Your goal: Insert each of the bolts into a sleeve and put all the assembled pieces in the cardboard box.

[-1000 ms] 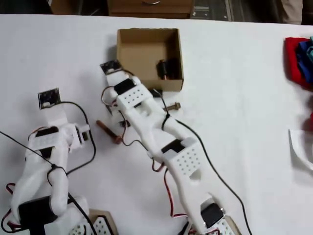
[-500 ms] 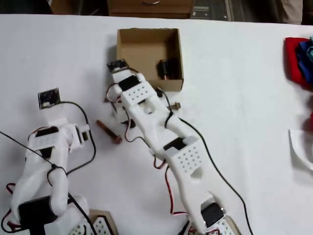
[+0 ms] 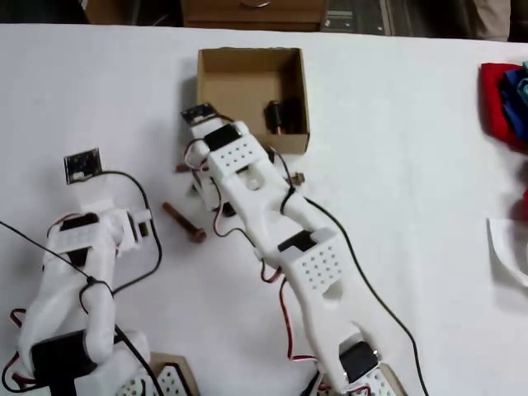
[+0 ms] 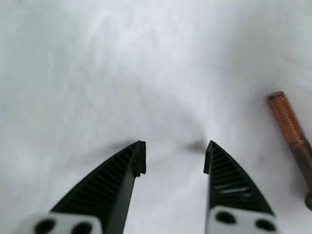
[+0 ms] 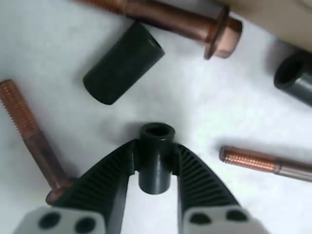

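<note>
In the right gripper (image 5: 156,146), just in front of the cardboard box (image 3: 214,87): one black sleeve (image 5: 156,168), clamped between both fingers.
On the table (image 3: 396,124) around it: a second sleeve (image 5: 122,63) lying loose and three copper bolts (image 5: 170,19), each apart. A dark piece (image 3: 280,115) lies inside the box. The left gripper (image 4: 174,156) hangs spread over the table, a bolt (image 4: 292,134) near one finger.

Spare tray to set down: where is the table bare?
Bare between the cardboard box and the red cloth, and ahead of the left tool. Crowded in front of the box: bolts and sleeves around the right tool.
</note>
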You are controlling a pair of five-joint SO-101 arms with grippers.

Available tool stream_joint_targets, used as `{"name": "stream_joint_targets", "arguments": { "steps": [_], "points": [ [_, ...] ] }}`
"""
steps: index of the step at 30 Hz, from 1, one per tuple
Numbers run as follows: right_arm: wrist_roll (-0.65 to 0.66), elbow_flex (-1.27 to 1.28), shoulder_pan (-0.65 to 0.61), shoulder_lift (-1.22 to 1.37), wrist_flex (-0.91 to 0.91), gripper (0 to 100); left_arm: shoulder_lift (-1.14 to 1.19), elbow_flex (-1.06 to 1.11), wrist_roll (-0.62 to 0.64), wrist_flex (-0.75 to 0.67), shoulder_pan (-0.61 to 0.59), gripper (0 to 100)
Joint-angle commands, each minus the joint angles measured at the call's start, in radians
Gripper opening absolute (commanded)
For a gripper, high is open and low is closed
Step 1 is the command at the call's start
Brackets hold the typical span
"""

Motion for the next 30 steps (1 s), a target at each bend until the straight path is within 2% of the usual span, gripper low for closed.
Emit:
{"name": "stream_joint_targets", "arguments": {
  "steps": [1,5,9,13,17,22,27,30],
  "points": [
    [0.011,-0.026,0.008,-0.022,0.004,1.9,0.002,-0.031,0.006,-0.015,-0.003,22],
    [0.012,-0.075,0.013,-0.068,0.030,1.9,0.002,-0.031,0.006,-0.015,-0.003,22],
    [0.072,-0.212,0.062,-0.199,0.128,1.9,0.002,-0.031,0.006,-0.015,-0.003,22],
    [0.120,-0.313,0.150,-0.349,0.240,1.9,0.002,-0.031,0.006,-0.015,0.000,22],
    [0.161,-0.261,0.260,-0.461,0.286,1.9,-0.005,-0.038,-0.025,-0.009,0.041,22],
    [0.183,-0.049,0.369,-0.562,0.286,1.9,-0.005,-0.082,-0.319,0.091,0.167,22],
    [0.218,0.167,0.450,-0.688,0.280,1.9,-0.005,-0.194,-0.761,0.255,0.215,22],
    [0.247,0.264,0.484,-0.765,0.277,1.9,-0.003,-0.259,-1.011,0.299,0.218,22]
  ]
}}
